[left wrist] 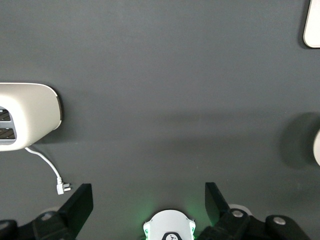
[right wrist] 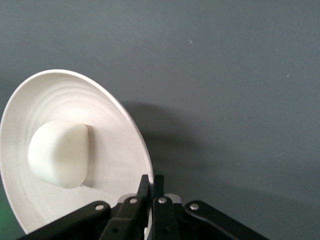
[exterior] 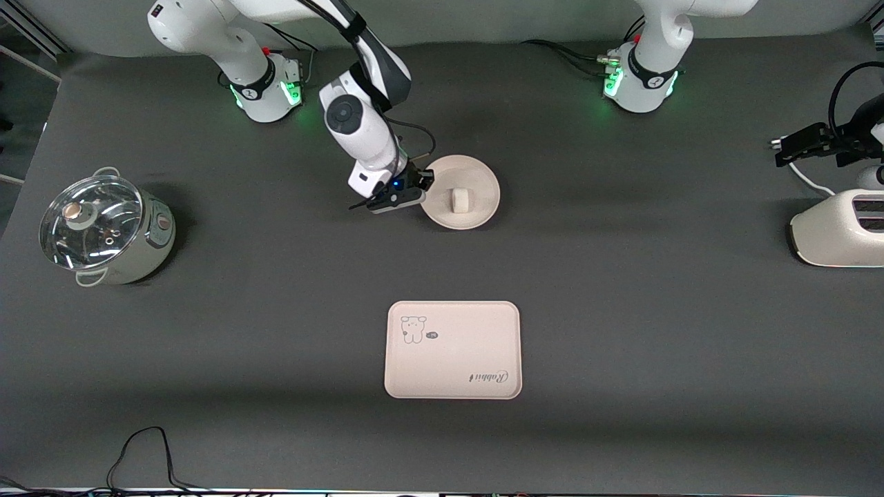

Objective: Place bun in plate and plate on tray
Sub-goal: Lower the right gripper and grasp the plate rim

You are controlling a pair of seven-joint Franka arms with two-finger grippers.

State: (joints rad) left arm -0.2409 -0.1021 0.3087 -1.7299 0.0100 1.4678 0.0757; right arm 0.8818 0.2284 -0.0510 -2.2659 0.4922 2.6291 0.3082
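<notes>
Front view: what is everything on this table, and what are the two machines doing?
bun: one, white, on the plate.
plate: one, cream, round, near the right arm's base, farther from the front camera than the tray.
tray: one, cream, rectangular, rabbit drawing, nothing on it.
pot: one, pale green, glass lid, at the right arm's end.
toaster: one, white, unplugged cord, at the left arm's end.
right tool: black, shut on the plate's rim.
left tool: black, open, waiting above the table near the toaster.
</notes>
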